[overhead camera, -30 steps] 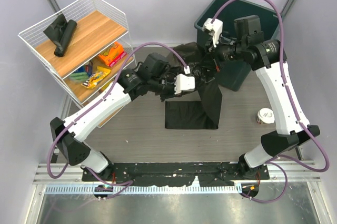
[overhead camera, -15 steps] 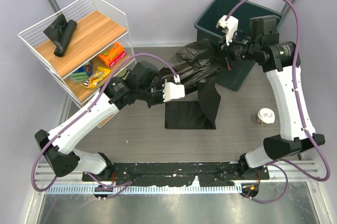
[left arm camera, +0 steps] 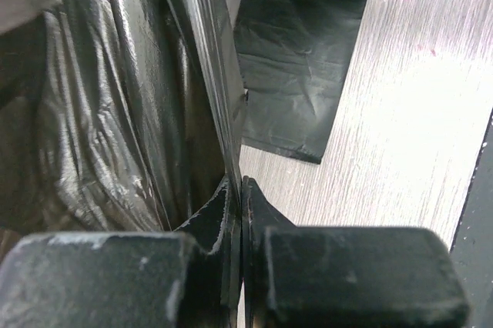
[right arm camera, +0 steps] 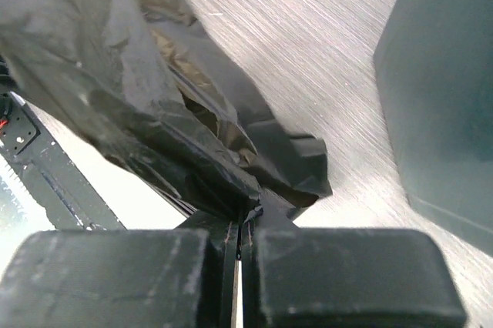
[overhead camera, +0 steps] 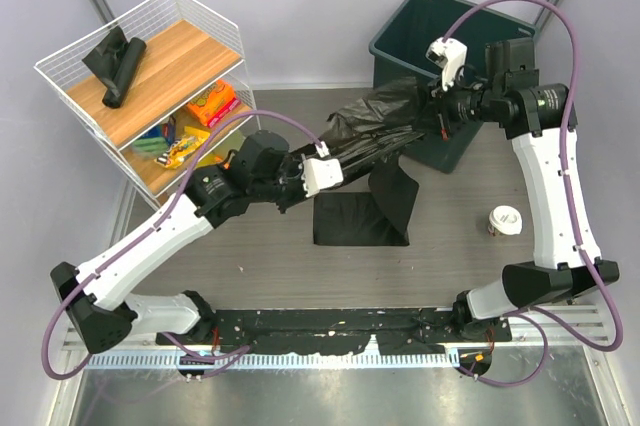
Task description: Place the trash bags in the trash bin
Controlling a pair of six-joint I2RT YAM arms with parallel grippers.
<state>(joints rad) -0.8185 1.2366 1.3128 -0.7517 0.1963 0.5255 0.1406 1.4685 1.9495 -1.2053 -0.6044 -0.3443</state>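
Far left: a black roll of bags lies on the top shelf of the wire rack, well apart from both my arms and untouched.

Left of centre: my left gripper has its jaws pressed together, pinching a thin edge of the crinkled sack. The film rises straight out from between the fingertips.

Centre: the sack is stretched as a long band between my two grippers. Its long axis runs from the left gripper up and to the right, toward the bin's near wall. Below it a folded sheet lies flat on the table, with one flap lifted.

Right: my right gripper is likewise clamped on the sack's other end, with bunched plastic gathered at the fingertips. It hangs just beside the trash bin, outside the rim.

Finding: the bin's opening lies beyond and to the right of the right gripper. The right arm is clearly the nearer one, so I judge that end must clear the rim first.

Far right: a paper cup stands apart.
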